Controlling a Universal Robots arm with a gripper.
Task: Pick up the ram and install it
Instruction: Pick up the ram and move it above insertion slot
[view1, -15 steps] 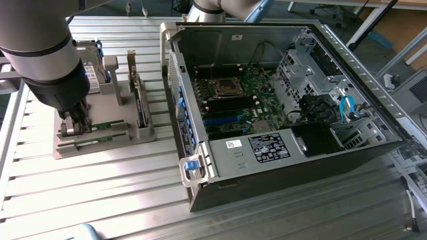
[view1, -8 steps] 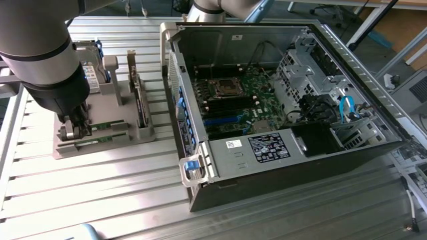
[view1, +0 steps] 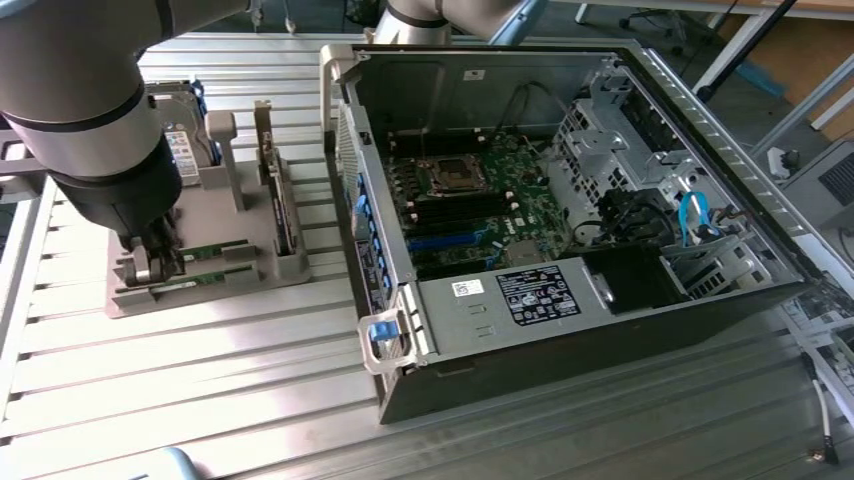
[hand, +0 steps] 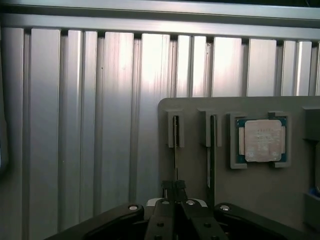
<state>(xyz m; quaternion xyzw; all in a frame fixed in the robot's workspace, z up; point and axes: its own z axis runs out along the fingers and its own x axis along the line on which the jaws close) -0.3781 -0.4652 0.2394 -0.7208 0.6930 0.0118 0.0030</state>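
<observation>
Gripper (hand: 174, 190) pinched narrow on ram (hand: 175, 160) end; ram seated in tray (hand: 260, 185), long axis running straight ahead.

The arm (view1: 94, 120) runs out past the exterior view's upper edge. It hides most of the hand (view1: 155, 266) and the end of the gray holder (view1: 274, 276) on the exterior view's left. In the wrist view the ram (hand: 175, 155) stands edge-on as a thin line, its chips impossible to make out and its near end hidden between the clamped fingers (hand: 168, 191). Print on the processor chip (hand: 261, 140) and the case's label (view1: 538, 295) is too small to read.
</observation>
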